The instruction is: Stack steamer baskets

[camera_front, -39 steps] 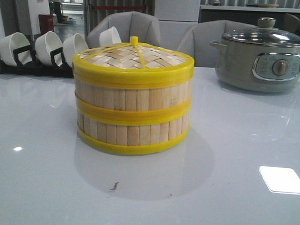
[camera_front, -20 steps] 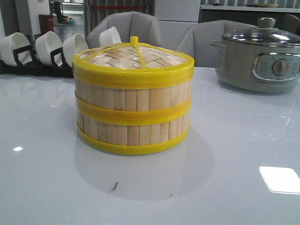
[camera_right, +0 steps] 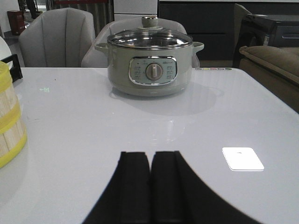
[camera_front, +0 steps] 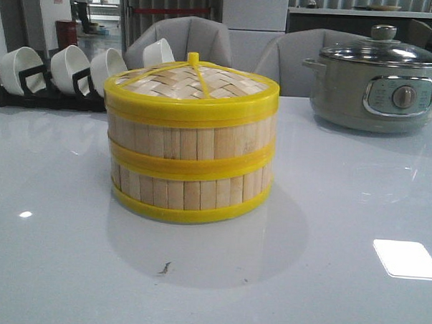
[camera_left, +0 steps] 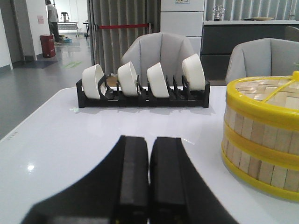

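Left pincer (camera_left: 149,186): two matte black fingers (camera_left: 133,177), flat-faced and block-shaped, with squared upper ends. Outer edges flared outward in smooth curves toward 7 and 5 o'clock. No screws, cables or markings visible. Right pincer (camera_right: 149,186): same matte black finish, same paired rectangular fingers (camera_right: 167,184) with curved outer flanks; faint sheen on the top edges.
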